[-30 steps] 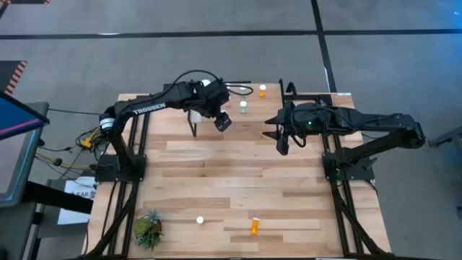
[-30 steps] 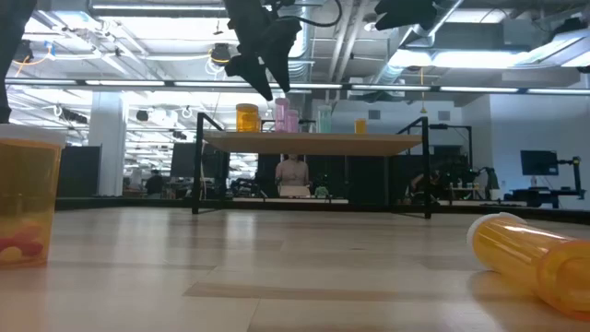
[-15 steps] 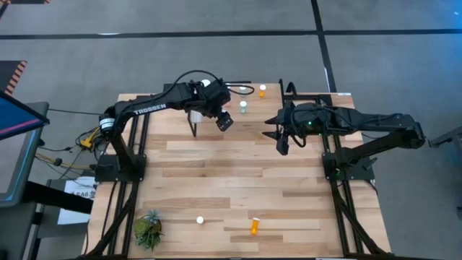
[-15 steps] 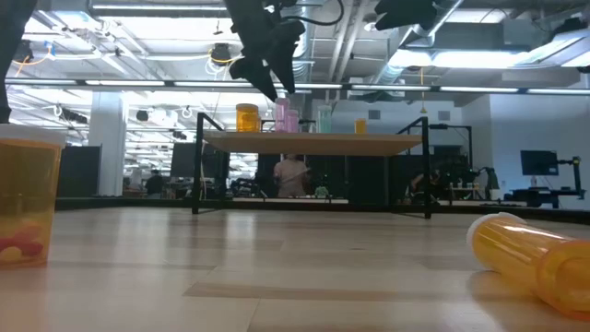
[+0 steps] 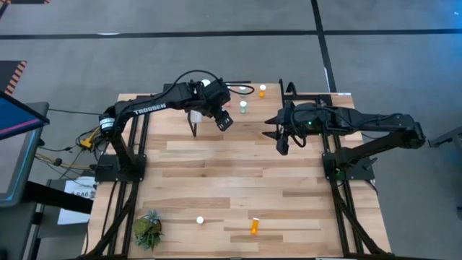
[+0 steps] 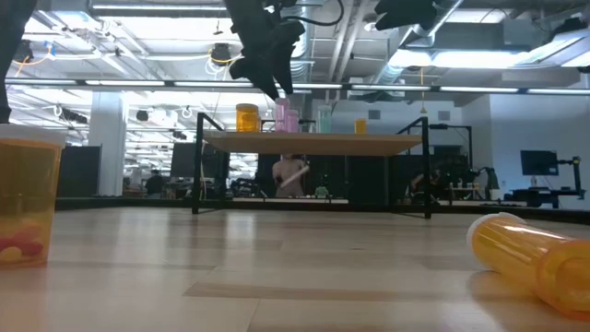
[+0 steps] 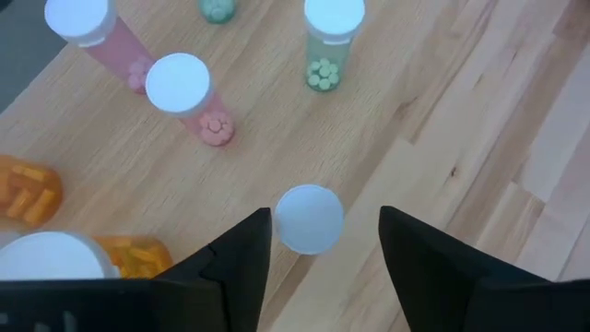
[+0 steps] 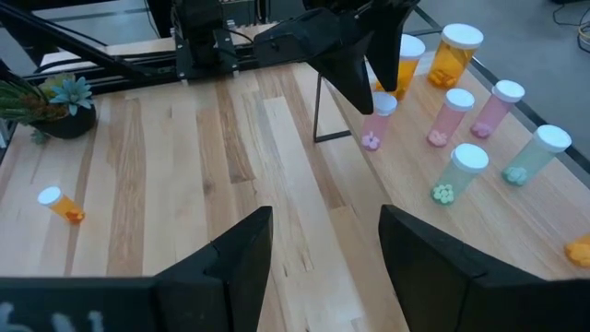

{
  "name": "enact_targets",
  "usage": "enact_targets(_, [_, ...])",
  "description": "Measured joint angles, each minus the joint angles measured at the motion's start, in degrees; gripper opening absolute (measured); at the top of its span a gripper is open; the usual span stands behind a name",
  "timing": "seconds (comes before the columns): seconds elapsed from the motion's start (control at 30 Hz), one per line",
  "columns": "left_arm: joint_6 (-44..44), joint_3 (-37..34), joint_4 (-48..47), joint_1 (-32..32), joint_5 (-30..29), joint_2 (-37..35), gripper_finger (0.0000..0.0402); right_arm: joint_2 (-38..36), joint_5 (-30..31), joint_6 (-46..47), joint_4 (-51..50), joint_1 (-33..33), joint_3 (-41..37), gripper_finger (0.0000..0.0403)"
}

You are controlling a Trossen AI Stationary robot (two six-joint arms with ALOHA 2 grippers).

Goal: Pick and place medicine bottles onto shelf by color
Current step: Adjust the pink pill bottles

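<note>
The shelf [image 5: 261, 108] stands at the table's far side and carries several medicine bottles. Among them are a pink bottle [image 7: 180, 85], a pale green one [image 7: 332, 23] and orange ones [image 8: 456, 51]. My left gripper [image 5: 224, 121] is open and points down over the shelf's near left part. A white-capped pink bottle [image 8: 376, 120] stands on the shelf right below it, and its cap [image 7: 309, 219] shows between the open fingers. My right gripper [image 5: 281, 144] is open and empty, hovering just right of the shelf.
Near the table's front edge an orange bottle [image 5: 256, 226] lies on its side, and another bottle [image 5: 200, 220] stands upright to its left. A small potted plant [image 5: 148, 231] stands at the front left. Bare wood lies between the shelf and these.
My left gripper has stayed in place above the pink bottles on the shelf. The bottles stand as before.
</note>
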Motion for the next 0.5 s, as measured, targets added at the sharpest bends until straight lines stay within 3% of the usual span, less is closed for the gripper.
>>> enact_targets(0.5, [-0.4,0.2,0.0,-0.1,-2.1,0.8,0.0264,0.0,0.0,0.0,0.0,0.0,0.0,0.0221])
